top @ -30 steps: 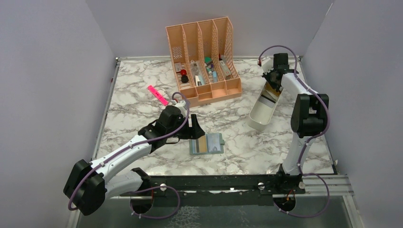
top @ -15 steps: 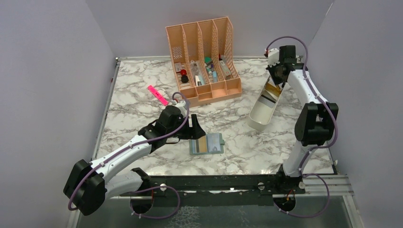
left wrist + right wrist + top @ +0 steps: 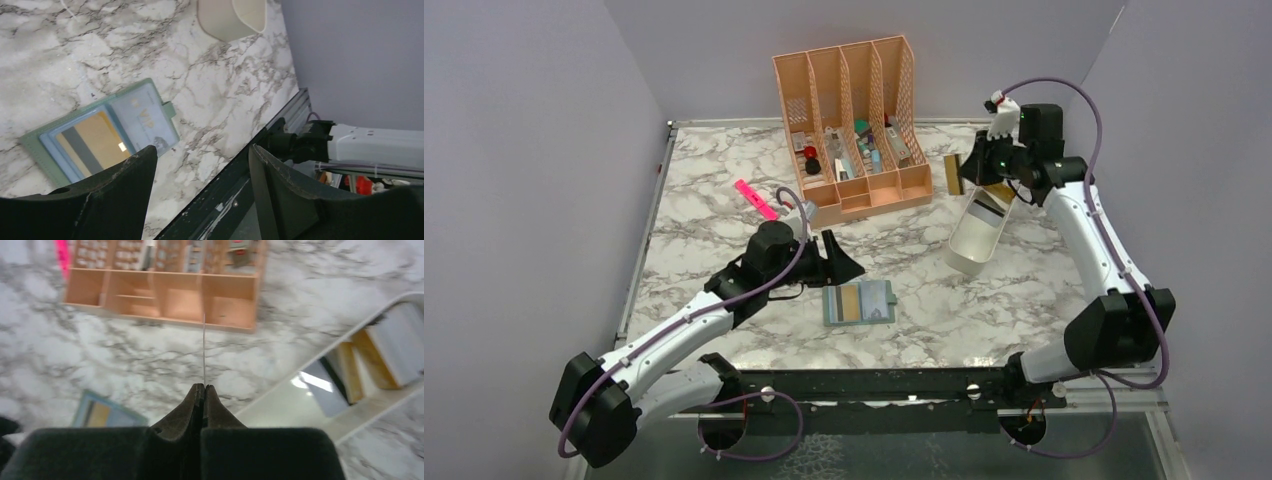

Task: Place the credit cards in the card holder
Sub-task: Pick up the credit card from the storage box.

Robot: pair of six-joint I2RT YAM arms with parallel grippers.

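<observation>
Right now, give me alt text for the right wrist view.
The shut right end effector pinches a thin card, seen edge-on, above a marble table. Beyond stands a peach slotted organizer; a white oblong tray of cards lies right, an open bifold wallet lower left.

I am swinging my left arm (image 3: 674, 330) out with the elbow low at my left, the forearm reaching forward and inward over the table. My left gripper (image 3: 848, 266) is pointing to the right and slightly down, its two fingers (image 3: 125, 190) standing well apart with nothing between them. I am stretching my right arm (image 3: 1092, 222) far forward, elbow jutting out to my right, wrist bending back toward the left. My right gripper (image 3: 972, 170) is turned sideways, jaws pressing tight together on a gold credit card (image 3: 953, 174), which is sticking out straight ahead of the fingertips, in line with the jaw seam.
</observation>
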